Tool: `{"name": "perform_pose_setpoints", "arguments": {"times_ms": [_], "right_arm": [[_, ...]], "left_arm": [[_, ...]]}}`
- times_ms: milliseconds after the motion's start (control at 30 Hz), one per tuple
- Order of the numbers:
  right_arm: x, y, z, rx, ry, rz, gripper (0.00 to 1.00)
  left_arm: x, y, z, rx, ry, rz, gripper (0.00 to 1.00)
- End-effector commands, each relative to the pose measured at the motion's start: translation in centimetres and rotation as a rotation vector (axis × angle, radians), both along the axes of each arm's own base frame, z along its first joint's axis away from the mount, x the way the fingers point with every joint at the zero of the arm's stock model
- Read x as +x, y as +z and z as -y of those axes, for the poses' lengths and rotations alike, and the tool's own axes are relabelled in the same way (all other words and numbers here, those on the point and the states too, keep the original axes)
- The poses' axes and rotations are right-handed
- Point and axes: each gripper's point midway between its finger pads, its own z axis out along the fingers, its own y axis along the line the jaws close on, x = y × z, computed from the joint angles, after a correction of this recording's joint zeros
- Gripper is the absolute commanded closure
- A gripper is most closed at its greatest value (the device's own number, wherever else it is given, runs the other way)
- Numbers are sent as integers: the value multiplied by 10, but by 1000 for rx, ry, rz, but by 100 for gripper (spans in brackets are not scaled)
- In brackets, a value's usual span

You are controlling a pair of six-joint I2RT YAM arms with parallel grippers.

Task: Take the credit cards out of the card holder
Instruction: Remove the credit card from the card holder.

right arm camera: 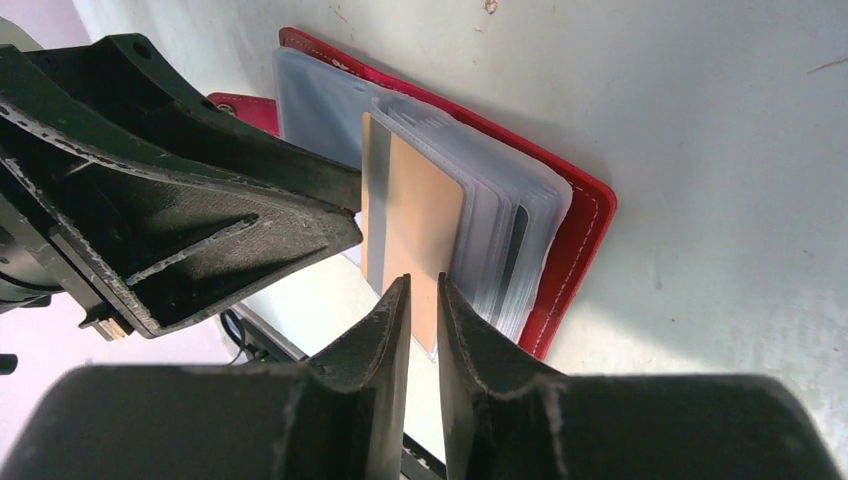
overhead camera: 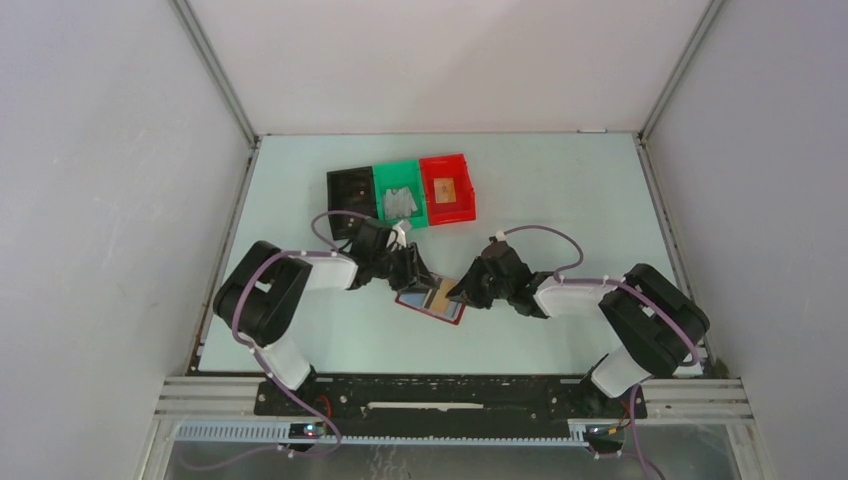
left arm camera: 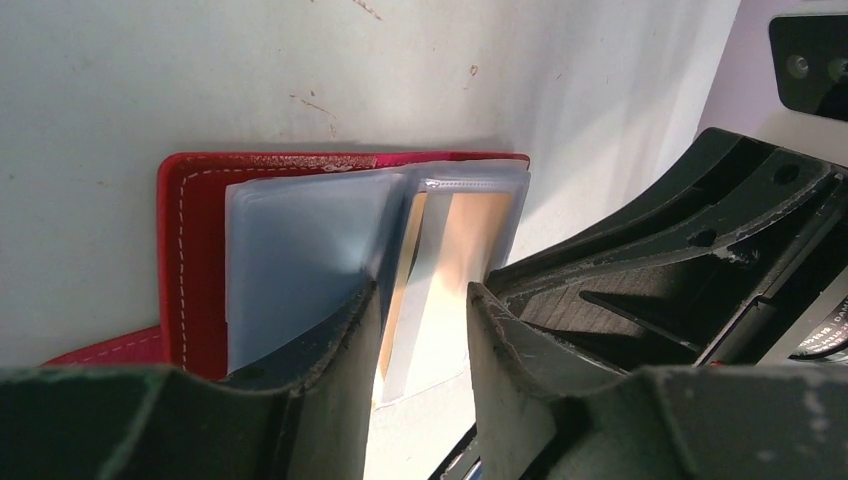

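- Black bin (overhead camera: 348, 185): contents not legible.
- Green bin (overhead camera: 385, 180): grey card (overhead camera: 400, 203).
- Red bin (overhead camera: 445, 160): tan item (overhead camera: 447, 190).
- All 3 bins in a row, far side of table (overhead camera: 560, 200).
- Card holder (overhead camera: 410, 300): open flat, mid-table btwn both arms. Clear sleeves (right arm camera: 500, 220) fanned up.
- Tan card (right arm camera: 425, 220): grey stripe, sticking partway out of a sleeve.
- L gripper (left arm camera: 420, 295): jaws apart, astride the raised sleeve w/ tan card. Nothing clamped.
- R gripper (right arm camera: 424, 285): jaws nearly closed, tan card's edge in the slot. Can't tell if pinched.
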Motion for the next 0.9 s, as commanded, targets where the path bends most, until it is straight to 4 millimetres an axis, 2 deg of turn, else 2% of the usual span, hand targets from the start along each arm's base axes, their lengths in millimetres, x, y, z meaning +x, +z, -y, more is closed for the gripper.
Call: {"name": "perform_pose_setpoints", "arguments": {"times_ms": [0,200,400,600,867], "right_arm": [[8,4,-9,21,1,17,76],[17,-4,-7,16,-10,2,76],[18,-13,-2,-3,-20,-17,76],[17,-20,-2,-8,-18,-33,77],[16,-31,2,-31,-26,-58,77]], "left_arm": [[-2,-2,-1,-17,3,-8,58],[-2,-5,-7,-14,28,-14,64],[-2,-3,-12,-35,50,-9,75],[-3,1,-11,-74,56,-7,98],[-2,0,-21,-71,85,-12,100]]}}
